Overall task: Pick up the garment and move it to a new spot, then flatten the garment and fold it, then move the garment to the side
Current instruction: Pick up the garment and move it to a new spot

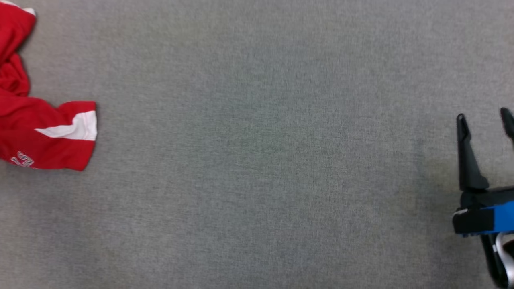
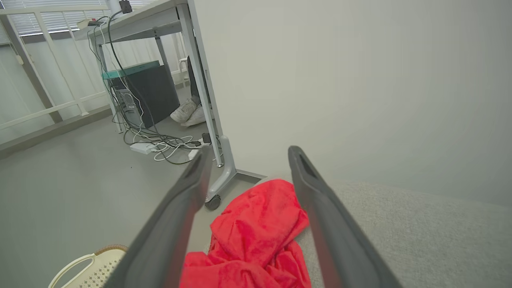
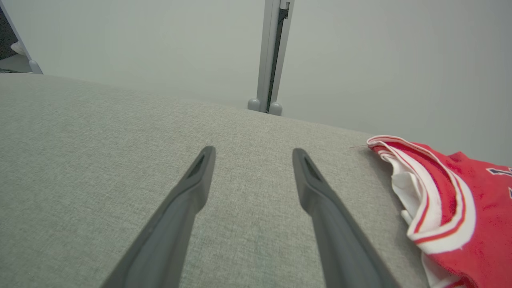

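Note:
The red garment [image 1: 40, 128] with white trim lies crumpled at the far left of the grey fabric table [image 1: 257, 160], running off that view's edge. In the left wrist view my left gripper [image 2: 249, 156] is open above the bunched red garment [image 2: 256, 228], which lies near the table's corner and shows between the two fingers, apart from them. My right gripper [image 1: 484, 116] stands open at the right edge over bare fabric. In the right wrist view the right gripper [image 3: 253, 156] holds nothing, and a red garment [image 3: 460, 208] with a white-striped neckline lies to its right.
Beyond the table's corner stands a desk leg on a castor [image 2: 218, 192], with tangled cables [image 2: 160, 142], a dark computer case [image 2: 148, 94] and a person's shoes [image 2: 188, 112] on the floor. A cream basket [image 2: 88, 268] sits below. A grey partition post [image 3: 272, 60] rises behind the table.

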